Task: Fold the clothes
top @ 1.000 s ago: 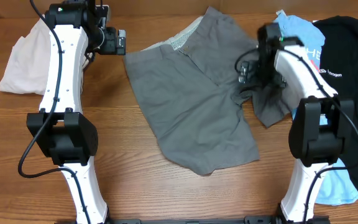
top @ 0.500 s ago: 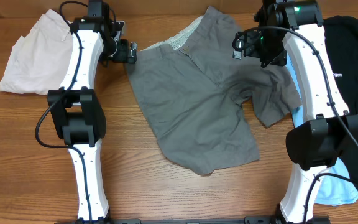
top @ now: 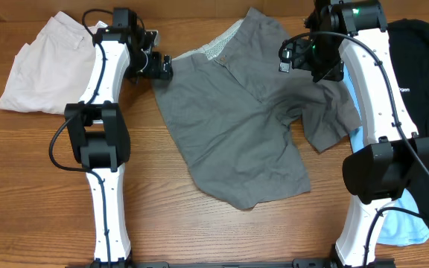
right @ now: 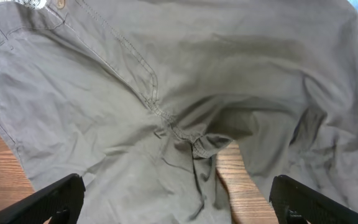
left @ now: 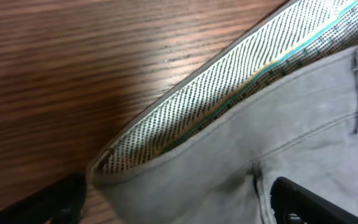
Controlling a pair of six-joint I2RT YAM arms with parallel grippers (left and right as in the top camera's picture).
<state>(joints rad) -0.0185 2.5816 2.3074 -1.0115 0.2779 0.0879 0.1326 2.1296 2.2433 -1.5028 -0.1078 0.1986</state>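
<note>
Left wrist view, closest in: the left gripper point(left: 176, 193) has its two dark fingers spread wide, one at each lower corner of the picture, and grips nothing. A corner of the grey cotton shorts point(left: 303, 124) lies in the gap between them, its pale speckled waistband lining point(left: 229, 81) turned up and running away to the upper right across the brown wooden table point(left: 73, 62). Whether either finger touches the cloth cannot be told. In the right wrist view the right gripper point(right: 176, 190) is likewise spread wide and holds nothing. It hangs above the crotch of the shorts, where the seam puckers and a narrow strip of table shows between the legs. Seen from overhead, the grey shorts lie spread in the middle of the table, one leg hem nearest the arm bases and the waistband toward the far edge. The left gripper sits at the waistband's left corner, and the right gripper is over the top of the crumpled right leg. On the right side a light-blue printed T-shirt point(top: 408, 223) touches a black T-shirt point(top: 423, 74), with the grey leg lapping the blue cloth. Beige shorts point(top: 39, 67) lie bunched at the far left, well apart from the grey ones.
</note>
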